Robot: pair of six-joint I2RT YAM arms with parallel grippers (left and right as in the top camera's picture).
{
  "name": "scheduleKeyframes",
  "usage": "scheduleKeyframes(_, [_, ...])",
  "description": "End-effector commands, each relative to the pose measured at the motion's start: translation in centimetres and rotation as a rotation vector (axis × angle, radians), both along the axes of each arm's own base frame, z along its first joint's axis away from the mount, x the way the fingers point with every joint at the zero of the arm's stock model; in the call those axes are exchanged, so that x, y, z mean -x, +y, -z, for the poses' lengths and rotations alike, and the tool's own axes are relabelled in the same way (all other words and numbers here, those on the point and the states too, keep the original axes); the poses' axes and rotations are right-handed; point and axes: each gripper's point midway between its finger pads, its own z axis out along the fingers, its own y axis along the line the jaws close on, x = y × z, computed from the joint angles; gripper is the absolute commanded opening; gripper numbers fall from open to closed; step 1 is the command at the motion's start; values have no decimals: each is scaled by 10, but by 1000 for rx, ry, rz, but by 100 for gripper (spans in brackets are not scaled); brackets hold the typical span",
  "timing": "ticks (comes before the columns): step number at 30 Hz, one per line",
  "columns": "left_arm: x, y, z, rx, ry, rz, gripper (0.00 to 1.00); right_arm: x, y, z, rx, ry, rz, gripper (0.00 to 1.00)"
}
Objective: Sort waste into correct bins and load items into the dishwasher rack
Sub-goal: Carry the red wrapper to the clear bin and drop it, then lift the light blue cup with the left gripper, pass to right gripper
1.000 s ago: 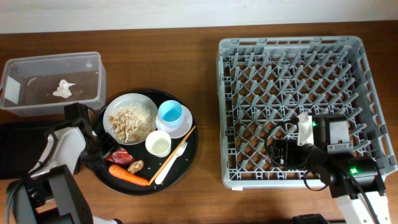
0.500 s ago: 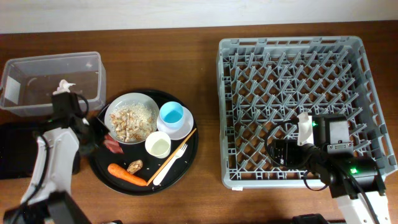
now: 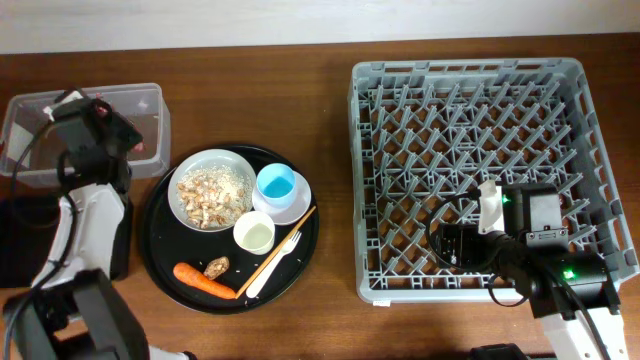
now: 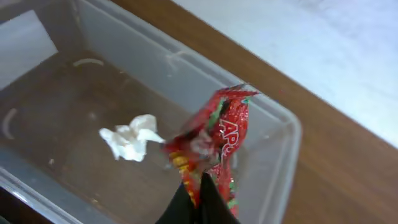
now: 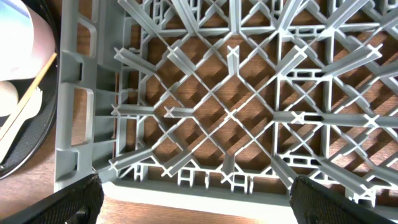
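My left gripper (image 4: pixel 200 190) is shut on the crumpled red-and-white wrapper (image 4: pixel 214 134) and holds it above the clear tub (image 4: pixel 273 146). A small white paper scrap (image 4: pixel 130 140) lies on the tub's floor. In the overhead view the left gripper (image 3: pixel 100 128) hangs over the tub (image 3: pixel 30 105), with the shallow black tray (image 3: pixel 18 245) in front of it. My right gripper (image 5: pixel 199 205) is open over the front-left part of the grey dishwasher rack (image 5: pixel 236 112), nothing between its fingers (image 5: pixel 78 199). In the overhead view it (image 3: pixel 455 245) hovers above the rack (image 3: pixel 470 80).
The round black tray (image 3: pixel 305 255) holds a white bowl of beige scraps (image 3: pixel 210 190), a blue cup (image 3: pixel 275 183) on a small white bowl (image 3: pixel 298 205), a cream cup (image 3: pixel 254 233), a white fork (image 3: pixel 275 263), a wooden stick (image 3: pixel 290 235), a carrot (image 3: pixel 205 282) and a brown lump (image 3: pixel 217 266).
The left gripper shut on the red wrapper at the round tray's left side, lifted it and carried it back-left over the clear tub. The right arm has not moved.
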Motion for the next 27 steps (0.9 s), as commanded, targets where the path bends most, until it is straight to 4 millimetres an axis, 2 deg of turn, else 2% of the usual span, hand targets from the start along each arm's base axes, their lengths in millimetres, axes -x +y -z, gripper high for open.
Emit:
scheduleKeyframes(1, [-7,15,-11,-141,14,8,59,-3,0,-7,5,-20,1,99])
scheduleKeyframes(3, [-9,16,-18,-163,10,20,75,-3,0,-7,5,-20,1,99])
scheduleKeyframes(6, [-11,10,-23,-139,28,51,87,-2,0,-7,5,-19,1,99])
scheduleKeyframes(7, [-10,2,-22,-105,52,91,98,-2,0,-7,5,-19,1,99])
scheduleKeyframes(9, [-5,-22,-20,-32,105,179,99,-2,0,-7,4,-19,1,99])
scheduleKeyframes(10, [3,-43,-20,20,150,242,99,-2,0,-7,4,-19,1,99])
scheduleKeyframes(11, [20,-72,-22,71,230,314,99,-2,0,-7,4,-19,1,99])
scheduleKeyframes(14, [65,-137,-18,144,414,477,99,-3,0,-7,5,-21,1,99])
scheduleKeyframes(17, [80,-209,-17,245,443,691,99,-3,0,-7,5,-20,1,99])
scheduleKeyframes(19, [78,-230,-18,217,435,743,97,-3,0,-7,5,-20,1,99])
scheduleKeyframes(21, [74,-244,-10,151,453,758,97,-2,0,-7,5,-19,1,99])
scheduleKeyframes(25, [69,-266,23,158,524,780,97,0,0,-6,6,-9,1,99])
scheduleKeyframes(26, [68,-272,39,173,562,779,97,0,0,-6,6,-9,1,99])
scheduleKeyframes(27, [68,-275,49,174,588,782,92,0,0,-5,6,-8,1,99])
